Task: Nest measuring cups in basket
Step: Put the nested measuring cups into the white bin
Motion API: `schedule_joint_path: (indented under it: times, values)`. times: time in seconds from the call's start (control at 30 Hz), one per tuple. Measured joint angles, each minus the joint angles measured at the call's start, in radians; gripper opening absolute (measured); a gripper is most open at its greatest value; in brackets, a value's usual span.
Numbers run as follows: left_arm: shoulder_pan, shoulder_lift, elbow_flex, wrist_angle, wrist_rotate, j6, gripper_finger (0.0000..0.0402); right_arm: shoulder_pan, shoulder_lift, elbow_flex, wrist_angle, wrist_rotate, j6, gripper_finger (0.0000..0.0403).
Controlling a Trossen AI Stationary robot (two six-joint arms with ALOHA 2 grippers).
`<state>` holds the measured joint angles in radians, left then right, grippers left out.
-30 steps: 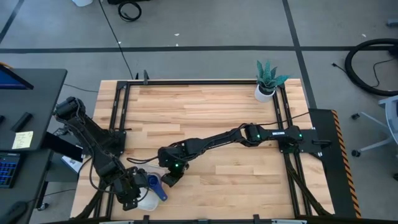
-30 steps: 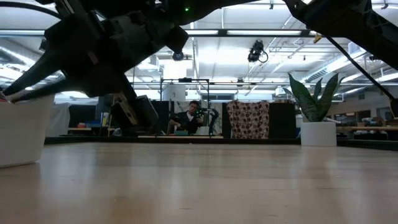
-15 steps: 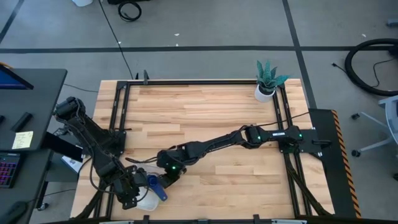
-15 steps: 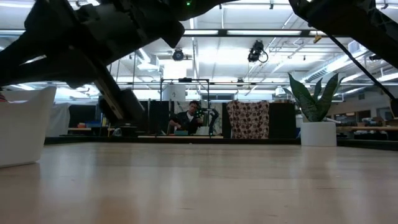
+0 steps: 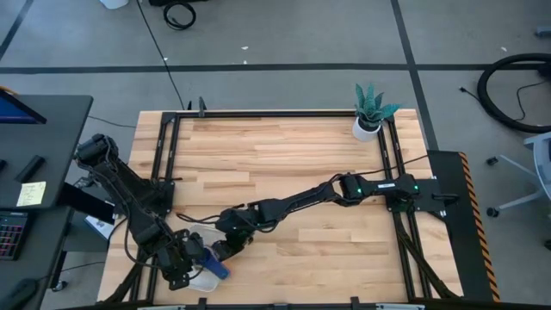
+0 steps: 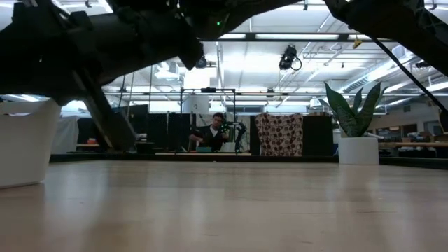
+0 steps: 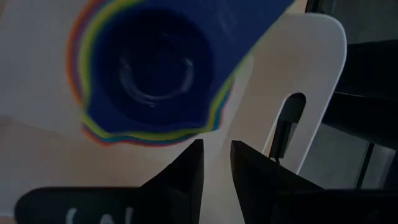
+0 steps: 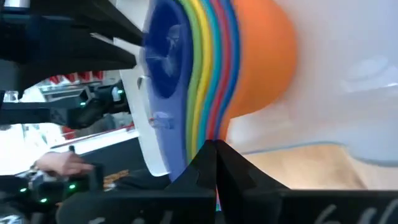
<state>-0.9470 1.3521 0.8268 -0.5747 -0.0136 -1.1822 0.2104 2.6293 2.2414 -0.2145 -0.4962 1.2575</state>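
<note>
We see the stacked measuring cups sitting in the basket at the worktop's near left corner. Our right hand is right beside them, fingers pressed together. Our left hand, slightly spread, crowds the basket's rim. A potted plant stands far off.
</note>
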Motion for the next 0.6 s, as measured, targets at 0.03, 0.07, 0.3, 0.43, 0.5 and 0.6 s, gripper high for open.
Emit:
schedule_joint_path:
  times: [0.03,0.07,0.3,0.43,0.5,0.6]
  values:
    - [0.000,0.000,0.000,0.000,0.009,0.000,0.0084,0.001,0.000,-0.006,0.009,-0.001,0.006,0.0001]
    - [0.000,0.000,0.000,0.000,0.015,0.000,0.0084,0.001,0.002,-0.008,0.021,-0.004,0.008,0.0001]
    - [0.000,0.000,0.000,-0.002,0.020,0.000,0.0084,-0.014,0.005,-0.010,0.050,0.008,-0.001,0.0000]
    - [0.000,0.000,0.000,-0.003,0.020,-0.001,0.0084,-0.025,0.004,0.000,0.056,0.008,-0.027,0.0000]
    - [0.000,0.000,0.000,-0.004,0.020,-0.003,0.0084,-0.031,0.001,0.001,0.051,0.007,-0.038,0.0000]
    - [0.000,0.000,0.000,-0.005,0.021,-0.002,0.0084,-0.041,-0.014,0.001,0.016,0.006,-0.064,0.0000]
